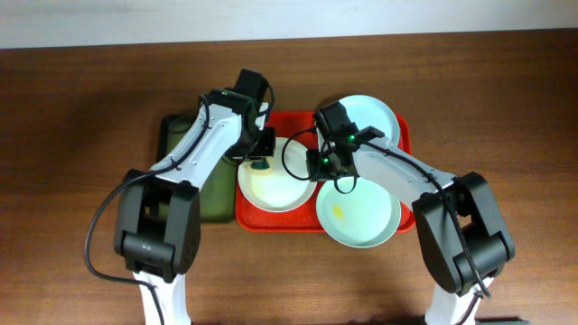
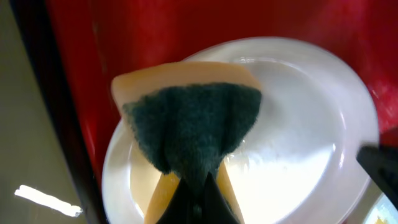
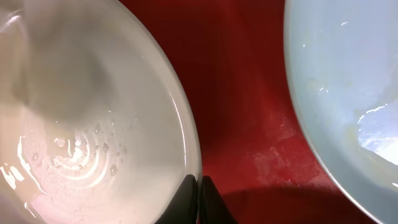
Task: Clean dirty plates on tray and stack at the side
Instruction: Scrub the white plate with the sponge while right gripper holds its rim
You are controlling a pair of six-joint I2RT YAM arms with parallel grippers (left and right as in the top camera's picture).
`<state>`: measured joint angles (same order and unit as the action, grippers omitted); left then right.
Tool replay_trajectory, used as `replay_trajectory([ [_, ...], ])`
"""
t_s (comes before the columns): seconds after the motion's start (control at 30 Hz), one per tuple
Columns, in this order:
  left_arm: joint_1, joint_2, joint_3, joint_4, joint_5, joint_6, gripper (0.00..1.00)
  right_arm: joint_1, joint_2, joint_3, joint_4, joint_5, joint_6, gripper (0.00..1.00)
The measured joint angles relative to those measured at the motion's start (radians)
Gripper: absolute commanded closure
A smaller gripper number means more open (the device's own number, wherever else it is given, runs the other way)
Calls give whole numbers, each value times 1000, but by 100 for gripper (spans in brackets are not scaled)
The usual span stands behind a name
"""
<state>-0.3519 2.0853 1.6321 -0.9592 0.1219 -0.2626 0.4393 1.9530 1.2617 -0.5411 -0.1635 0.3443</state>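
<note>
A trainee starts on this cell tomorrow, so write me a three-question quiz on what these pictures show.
1. True or false: the plates are already stacked in one pile.
2. Fill in: the left hand holds a ____ over the white plate.
3. Pick one: the tray under the plates is A) green, B) red, C) blue.
Key: 1 false; 2 sponge; 3 B.
</note>
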Motion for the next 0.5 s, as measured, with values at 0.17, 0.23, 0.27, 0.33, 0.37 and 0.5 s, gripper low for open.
replay_trajectory([
  [0.17, -1, 17, -80, 66, -8, -3, 100, 0, 0, 0, 0, 0, 0, 96],
  [0.23, -9, 40, -80, 73, -7, -11, 100, 0, 0, 0, 0, 0, 0, 96],
  [0.27, -13, 43, -77, 73, -7, -14, 100, 0, 0, 0, 0, 0, 0, 96],
  [0.33, -23, 50, -73, 73, 6, -15, 100, 0, 0, 0, -2, 8, 0, 96],
  [0.37, -28, 51, -72, 79, 41, -14, 100, 0, 0, 0, -2, 8, 0, 96],
  [0.5, -64, 76, -50, 87, 221, 1, 100, -1, 0, 0, -4, 10, 0, 96],
])
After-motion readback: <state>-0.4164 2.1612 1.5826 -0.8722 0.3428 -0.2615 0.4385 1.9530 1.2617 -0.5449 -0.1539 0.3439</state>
